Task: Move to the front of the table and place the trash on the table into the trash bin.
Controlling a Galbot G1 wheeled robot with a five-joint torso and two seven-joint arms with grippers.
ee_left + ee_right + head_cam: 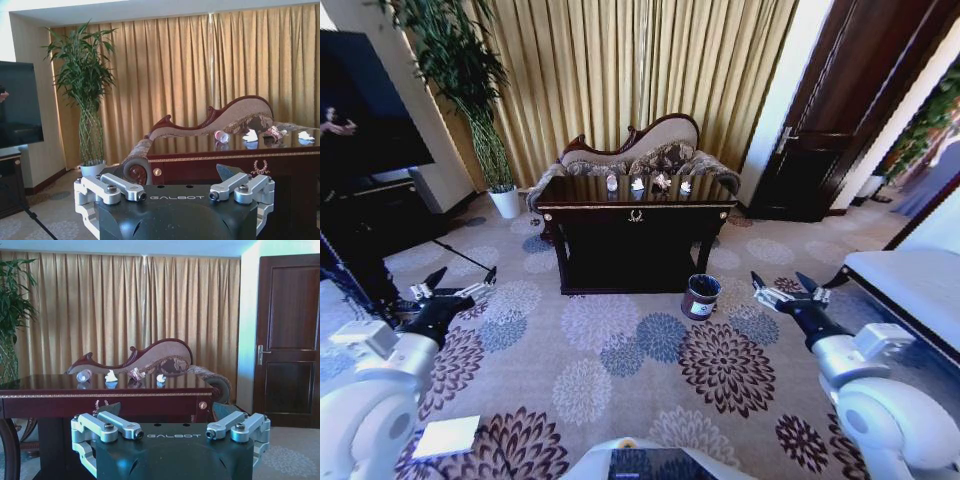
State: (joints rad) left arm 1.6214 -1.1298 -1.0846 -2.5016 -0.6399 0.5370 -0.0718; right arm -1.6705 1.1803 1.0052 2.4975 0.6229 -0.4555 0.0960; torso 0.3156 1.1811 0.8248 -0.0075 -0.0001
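The dark glossy table (635, 212) stands a few steps ahead across the flowered carpet. On its top lies the trash: a clear bottle (611, 183), crumpled white paper (637, 184), a reddish-brown wrapper (662, 181) and another white scrap (685, 186). The maroon trash bin (701, 296) sits on the floor by the table's front right leg. My left gripper (463, 277) and right gripper (782, 282) hover open and empty, low on either side, well short of the table. The left wrist view shows the bottle (221, 136) and wrapper (273, 132); the right wrist view shows the bottle (83, 375) and wrapper (135, 373).
A patterned sofa (650, 150) stands behind the table against gold curtains. A plant in a white pot (505, 202) and a dark TV stand (370, 215) are on the left, a dark door (820, 140) and a white-cushioned bench (910, 285) on the right. A white sheet (447, 437) lies on the carpet.
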